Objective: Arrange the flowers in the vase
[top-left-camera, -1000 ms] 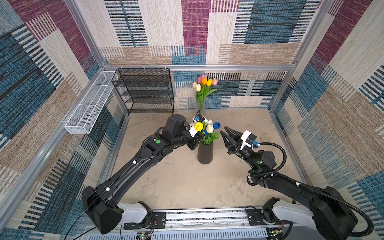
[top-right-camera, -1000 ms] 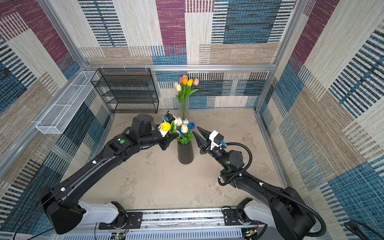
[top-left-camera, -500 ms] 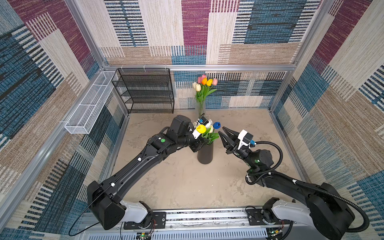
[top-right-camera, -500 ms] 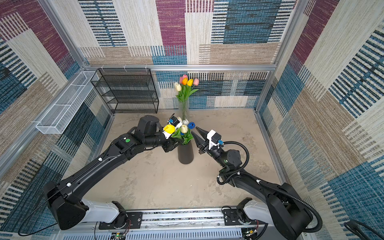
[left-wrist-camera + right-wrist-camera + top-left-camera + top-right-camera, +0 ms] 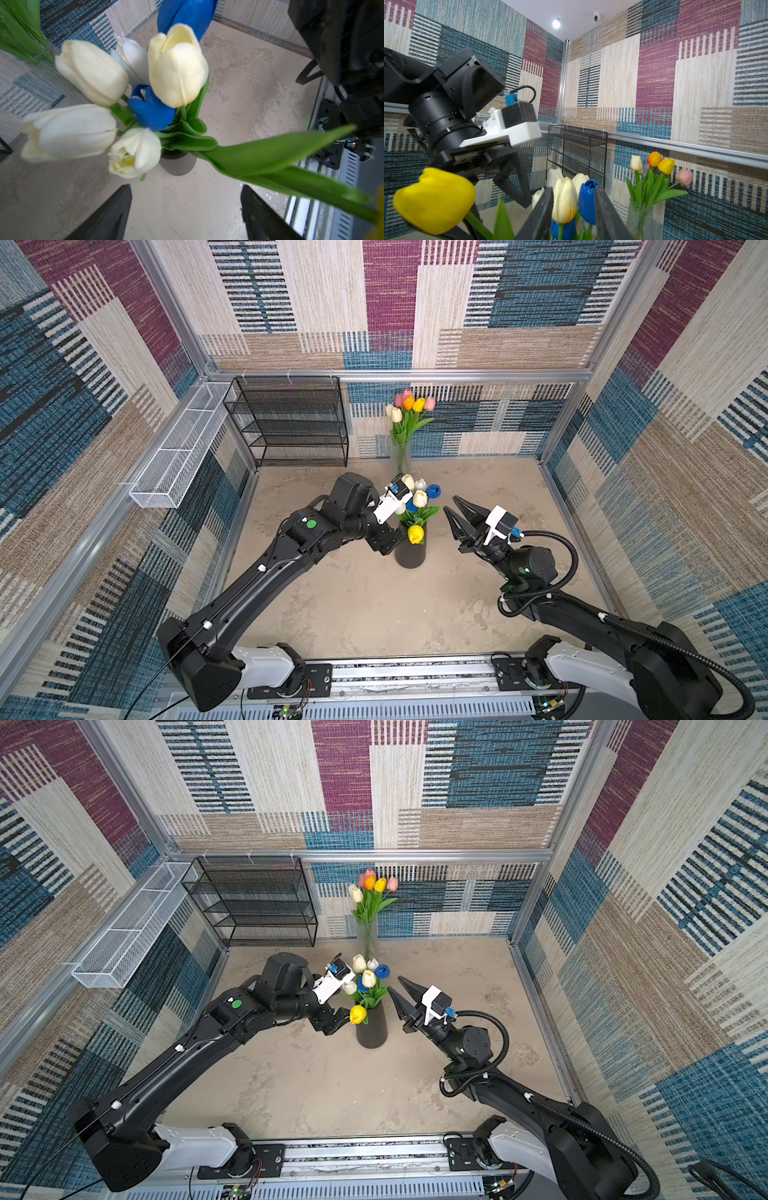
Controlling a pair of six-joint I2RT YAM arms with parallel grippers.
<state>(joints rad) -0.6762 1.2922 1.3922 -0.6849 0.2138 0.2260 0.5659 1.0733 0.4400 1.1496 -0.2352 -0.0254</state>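
Beige worktop point(image 5: 353, 605) carries the dark vase point(image 5: 410, 558) holding the flowers point(image 5: 419, 498) (yellow tulip point(image 5: 415, 534) drooping low); left claw point(image 5: 185, 187) and right claw point(image 5: 450, 503) gape empty beside it, so retreat should avoid snagging leaves

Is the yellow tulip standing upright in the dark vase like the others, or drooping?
Drooping. The yellow tulip hangs low by the rim of the dark vase, well below the upright white and blue tulips.
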